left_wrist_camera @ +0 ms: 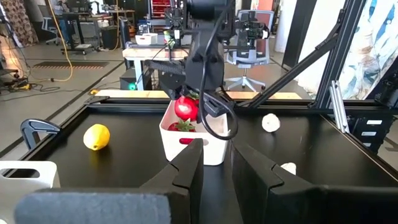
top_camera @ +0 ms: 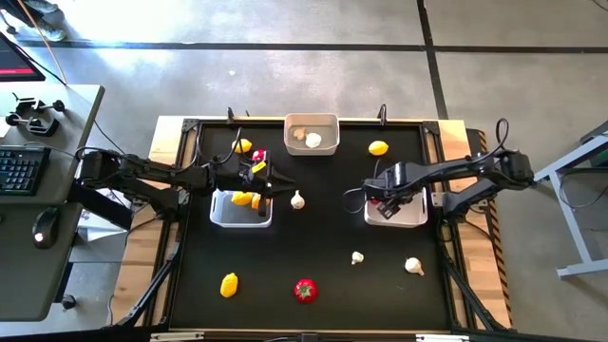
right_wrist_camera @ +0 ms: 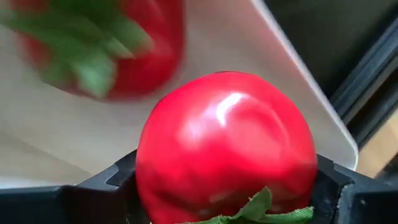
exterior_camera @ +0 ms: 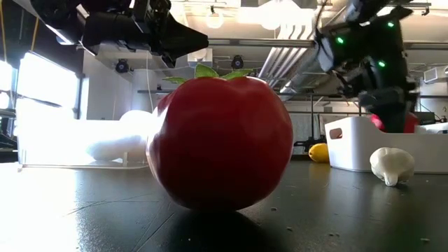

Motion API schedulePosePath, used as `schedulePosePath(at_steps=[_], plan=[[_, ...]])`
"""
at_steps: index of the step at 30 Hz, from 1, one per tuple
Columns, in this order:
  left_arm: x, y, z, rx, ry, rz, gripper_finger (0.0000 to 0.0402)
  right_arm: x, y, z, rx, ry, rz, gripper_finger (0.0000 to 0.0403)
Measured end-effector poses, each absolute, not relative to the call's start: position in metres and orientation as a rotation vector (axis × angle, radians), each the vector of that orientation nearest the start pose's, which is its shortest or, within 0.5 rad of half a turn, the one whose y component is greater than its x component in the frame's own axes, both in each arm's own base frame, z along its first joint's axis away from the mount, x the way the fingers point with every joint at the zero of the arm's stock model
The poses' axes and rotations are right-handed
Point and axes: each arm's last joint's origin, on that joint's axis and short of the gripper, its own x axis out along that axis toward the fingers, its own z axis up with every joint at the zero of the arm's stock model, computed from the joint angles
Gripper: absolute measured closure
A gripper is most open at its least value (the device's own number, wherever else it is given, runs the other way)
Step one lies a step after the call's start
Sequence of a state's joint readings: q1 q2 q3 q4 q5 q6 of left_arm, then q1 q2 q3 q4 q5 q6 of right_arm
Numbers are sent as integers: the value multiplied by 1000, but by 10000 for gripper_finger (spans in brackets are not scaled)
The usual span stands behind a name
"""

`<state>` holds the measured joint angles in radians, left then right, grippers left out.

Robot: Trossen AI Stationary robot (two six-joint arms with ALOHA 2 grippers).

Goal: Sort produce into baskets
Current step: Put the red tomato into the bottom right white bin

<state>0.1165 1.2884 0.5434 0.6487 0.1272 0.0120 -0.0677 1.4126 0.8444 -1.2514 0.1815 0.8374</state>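
Right wrist view, right gripper point(right_wrist_camera: 227, 180) clamping glossy round tomato point(right_wrist_camera: 227, 146), leafy top toward camera, above white bin point(right_wrist_camera: 298, 81), left gripper point(left_wrist_camera: 214, 165) nearly closed, empty.

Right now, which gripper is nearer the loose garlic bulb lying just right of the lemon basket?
Left. The left gripper hovers beside the lemon basket, close to the garlic bulb. The right gripper is farther off over the right basket, holding a tomato.

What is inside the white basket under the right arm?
One red tomato lies in the basket. The right fingers hold a second tomato above it. The rest of the floor is bare.
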Motion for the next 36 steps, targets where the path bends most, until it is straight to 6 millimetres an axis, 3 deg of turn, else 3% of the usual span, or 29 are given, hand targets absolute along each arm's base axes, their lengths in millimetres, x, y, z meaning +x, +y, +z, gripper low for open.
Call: schedulePosePath(at_steps=[5, 12, 18, 27, 36], plan=[[262, 27, 226, 7, 94, -12, 338, 174, -16, 176, 566, 1560, -928, 135], [262, 27, 226, 20, 88, -12, 338, 161, -18, 178, 670, 1367, -950, 135], [262, 27, 226, 19, 88, -12, 338, 161, -21, 174, 673, 1341, -970, 130], [262, 27, 226, 17, 89, -12, 338, 158, -20, 165, 667, 1344, -964, 80], [262, 27, 226, 17, 90, -22, 338, 162, -21, 180, 608, 1365, -949, 71]])
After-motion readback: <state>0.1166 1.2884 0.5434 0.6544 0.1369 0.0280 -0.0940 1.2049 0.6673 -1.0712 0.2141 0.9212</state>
